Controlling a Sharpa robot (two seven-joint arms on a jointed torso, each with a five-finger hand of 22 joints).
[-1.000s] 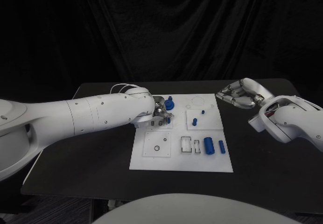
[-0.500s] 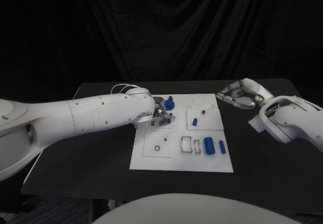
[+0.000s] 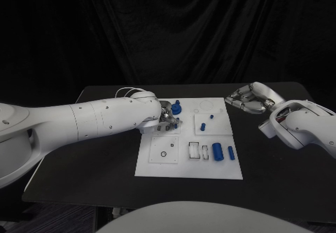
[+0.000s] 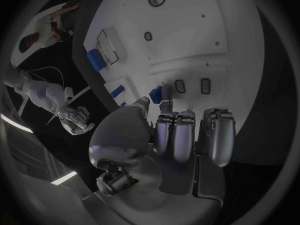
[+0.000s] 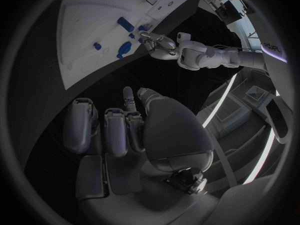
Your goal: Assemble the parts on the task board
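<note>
From the head view, the white task board [image 3: 189, 172] lies in the middle of the black table [image 3: 280, 165], with the left arm reaching across its far left corner so that the left hand [image 3: 166, 118] is mostly hidden behind the wrist; whether its fingers hold anything cannot be told from here. A round blue part [image 3: 176, 108] stands just beyond that hand, two small blue parts [image 3: 202, 126] sit on the far right panel, and a thick blue cylinder [image 3: 218, 151] lies beside a thin blue rod [image 3: 231, 153] near the board's front right. The right hand [image 3: 248, 99] hovers off the board's far right corner, fingers curled in on nothing. The left wrist view shows what the arm hides: the fingertips [image 4: 164, 103] are still apart, on either side of a small blue piece [image 4: 155, 93] over the board, close to two slots [image 4: 191, 86]. The right wrist view shows its own curled fingers [image 5: 128, 102] above bare table
</note>
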